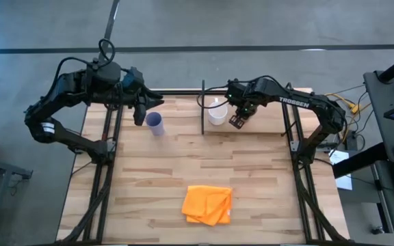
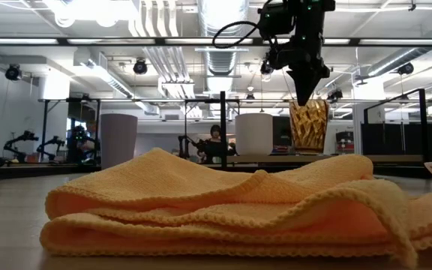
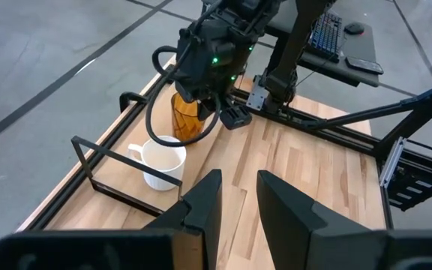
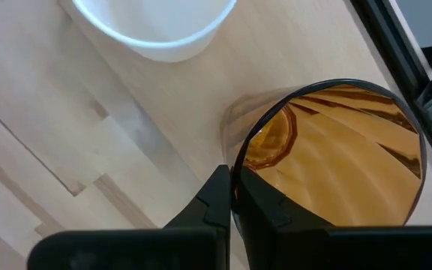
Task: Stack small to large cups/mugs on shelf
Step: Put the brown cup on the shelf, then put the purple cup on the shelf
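The amber-brown cup point(image 4: 336, 157) stands upright on the shelf point(image 1: 265, 124), next to the white mug point(image 1: 217, 111), which rests on its base near the black divider point(image 1: 202, 108). My right gripper point(image 4: 233, 180) is shut on the amber cup's rim; the low view shows this gripper point(image 2: 304, 94) coming down onto the cup point(image 2: 308, 126). The lavender tumbler point(image 1: 155, 124) stands on the tabletop left of the divider. My left gripper point(image 1: 140, 113) is open and empty, just left of the tumbler. My right gripper pinches the amber cup's rim point(image 4: 238, 161), one finger inside the cup and one outside its wall. The fingers come from above, pointing down. The cup is upright, and its base point(image 2: 308, 152) is level with the mug's base on the shelf.
An orange cloth point(image 1: 207, 203) lies crumpled on the tabletop near the front edge and fills the foreground of the low view point(image 2: 223, 202). The shelf has bare board to the right of the cup. Black frame rails run along the table's sides.
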Available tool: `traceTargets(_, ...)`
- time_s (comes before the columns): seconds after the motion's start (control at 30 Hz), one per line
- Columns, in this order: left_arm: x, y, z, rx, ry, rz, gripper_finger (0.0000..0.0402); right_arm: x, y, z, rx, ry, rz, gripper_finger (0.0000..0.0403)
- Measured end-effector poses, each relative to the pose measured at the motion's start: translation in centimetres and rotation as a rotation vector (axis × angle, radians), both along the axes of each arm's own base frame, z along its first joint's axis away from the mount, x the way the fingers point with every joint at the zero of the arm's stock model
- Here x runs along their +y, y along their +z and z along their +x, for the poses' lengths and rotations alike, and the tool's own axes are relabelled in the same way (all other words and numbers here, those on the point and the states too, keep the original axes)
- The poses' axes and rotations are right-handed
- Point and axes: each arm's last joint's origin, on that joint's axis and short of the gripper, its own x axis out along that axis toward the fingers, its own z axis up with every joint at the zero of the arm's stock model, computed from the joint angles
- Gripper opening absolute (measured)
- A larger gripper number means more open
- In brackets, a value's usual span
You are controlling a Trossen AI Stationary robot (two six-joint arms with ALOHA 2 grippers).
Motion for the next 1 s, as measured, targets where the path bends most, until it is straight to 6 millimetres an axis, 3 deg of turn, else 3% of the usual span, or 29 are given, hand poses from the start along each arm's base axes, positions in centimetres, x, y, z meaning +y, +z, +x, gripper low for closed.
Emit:
traceTargets(0.43,0.0,0.0,0.0,0.0,0.0,0.0,0.0072,-0.02,-0.79,0.03,0.001,-0.002,0.0,0.0012)
traceTargets(1.0,0.0,0.0,-0.02,0.0,0.0,0.0,0.0072,0.09,-0.8,0.18,-0.028,0.007,0.044,0.0071)
